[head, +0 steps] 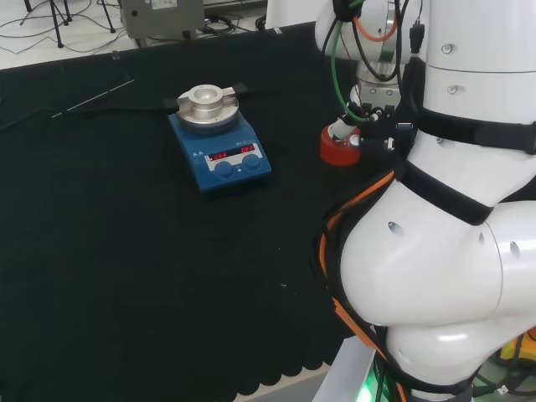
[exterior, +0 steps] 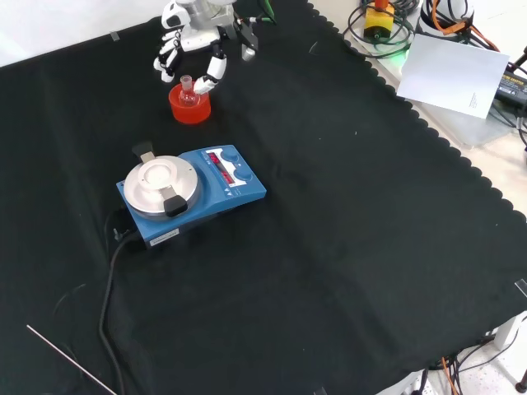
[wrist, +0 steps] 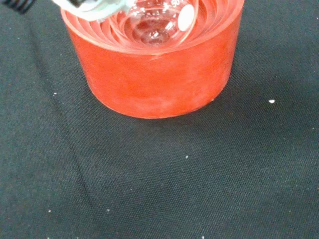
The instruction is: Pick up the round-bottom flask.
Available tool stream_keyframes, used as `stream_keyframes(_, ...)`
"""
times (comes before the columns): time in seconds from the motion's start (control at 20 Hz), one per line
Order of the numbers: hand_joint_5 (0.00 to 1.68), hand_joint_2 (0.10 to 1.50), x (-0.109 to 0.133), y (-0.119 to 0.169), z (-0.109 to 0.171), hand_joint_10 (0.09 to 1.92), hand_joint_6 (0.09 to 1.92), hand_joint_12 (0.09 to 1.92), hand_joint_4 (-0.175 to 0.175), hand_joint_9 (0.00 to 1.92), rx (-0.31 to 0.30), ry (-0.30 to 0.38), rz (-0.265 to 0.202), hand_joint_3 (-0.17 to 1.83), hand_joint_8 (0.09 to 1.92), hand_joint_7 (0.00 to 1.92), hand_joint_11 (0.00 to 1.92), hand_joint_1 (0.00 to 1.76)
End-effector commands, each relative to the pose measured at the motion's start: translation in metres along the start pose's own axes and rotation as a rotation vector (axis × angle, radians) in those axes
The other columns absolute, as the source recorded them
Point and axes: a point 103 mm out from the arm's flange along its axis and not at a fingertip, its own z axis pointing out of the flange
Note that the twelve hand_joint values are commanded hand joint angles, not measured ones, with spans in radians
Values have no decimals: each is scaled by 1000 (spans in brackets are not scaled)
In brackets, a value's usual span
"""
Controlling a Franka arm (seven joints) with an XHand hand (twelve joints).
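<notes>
A small clear round-bottom flask [exterior: 188, 92] sits upright in a red ribbed stand [exterior: 190, 108] near the far end of the cloth in the front view. The wrist view shows its bulb [wrist: 158, 22] resting in the stand's [wrist: 159, 74] hollow. The hand [exterior: 194, 39] hangs just above it, fingers relaxed and spread down on both sides of the neck. One fingertip [exterior: 211, 79] is close beside the neck; I cannot tell if it touches. In the head view the stand [head: 338, 149] lies just left of the arm, with a fingertip [head: 338, 128] over it.
A blue hotplate stirrer [exterior: 191, 192] with a round metal top stands nearer in the front view, its black cable [exterior: 109, 280] trailing off. A thin rod [exterior: 67, 354] lies at the near left corner. In the head view the stirrer [head: 219, 151] is left of the stand.
</notes>
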Motion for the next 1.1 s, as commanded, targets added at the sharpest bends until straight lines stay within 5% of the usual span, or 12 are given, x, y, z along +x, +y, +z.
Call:
stream_keyframes(0.05, 689, 688, 1, 1, 1, 657, 105, 1253, -31, 302, -6, -2, 6, 655, 589, 170, 0, 852)
stream_keyframes(0.2, 698, 704, 2, 2, 2, 650, 140, 1258, -30, 308, -8, -9, 9, 646, 585, 177, 0, 860)
stream_keyframes(0.5, 559, 732, 2, 4, 2, 642, 543, 1271, -29, 318, -7, -16, 13, 627, 576, 187, 0, 886)
stream_keyframes(1.1, 568, 787, 1, 8, 2, 646, 700, 1296, -23, 346, -22, -21, 29, 633, 586, 205, 0, 881)
